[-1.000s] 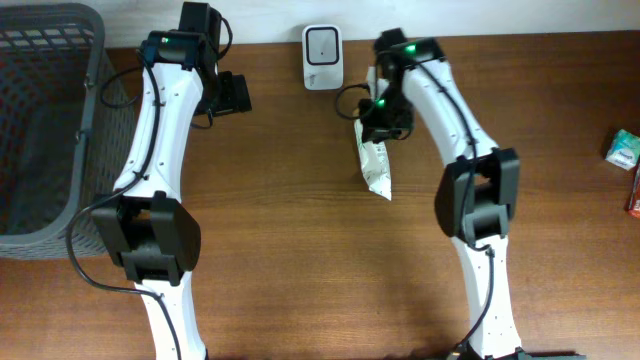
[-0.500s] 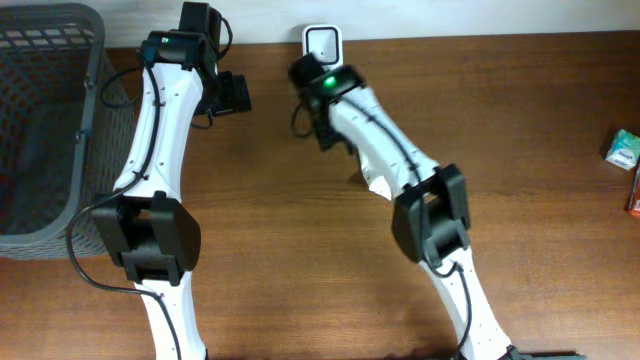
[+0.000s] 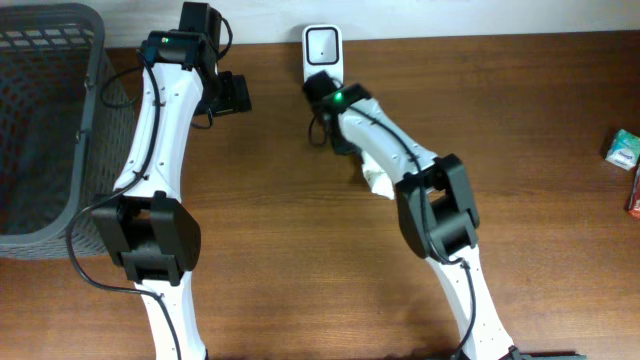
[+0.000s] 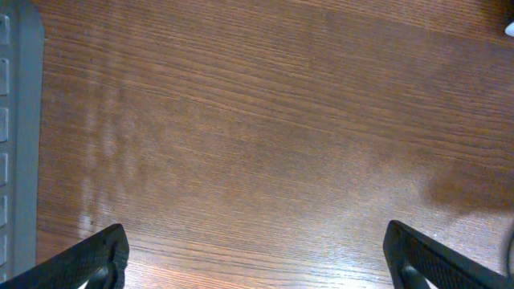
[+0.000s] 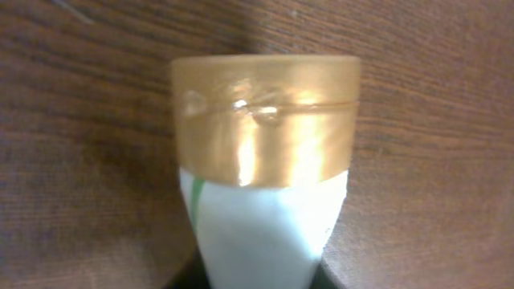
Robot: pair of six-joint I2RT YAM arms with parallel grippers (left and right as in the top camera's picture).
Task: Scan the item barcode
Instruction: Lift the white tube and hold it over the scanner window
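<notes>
The item is a white squeeze tube with a gold cap at its far end. In the right wrist view it fills the middle, narrowing down between the jaws, and my right gripper [image 5: 257,277] is shut on it. From overhead, only the tube's white end [image 3: 378,178] shows from under the right arm, and the right gripper [image 3: 342,140] hangs just in front of the white barcode scanner [image 3: 323,45] at the table's back edge. My left gripper [image 4: 261,265] stands open over bare wood, left of the scanner [image 3: 235,95].
A grey mesh basket [image 3: 40,120] fills the far left of the table. A small green-and-white box [image 3: 624,146] and a red item [image 3: 634,190] lie at the right edge. The basket's grey rim [image 4: 20,128] shows at the left of the left wrist view.
My right arm has swung left with the tube, from right of the scanner to just in front of it. The left arm has not moved.
</notes>
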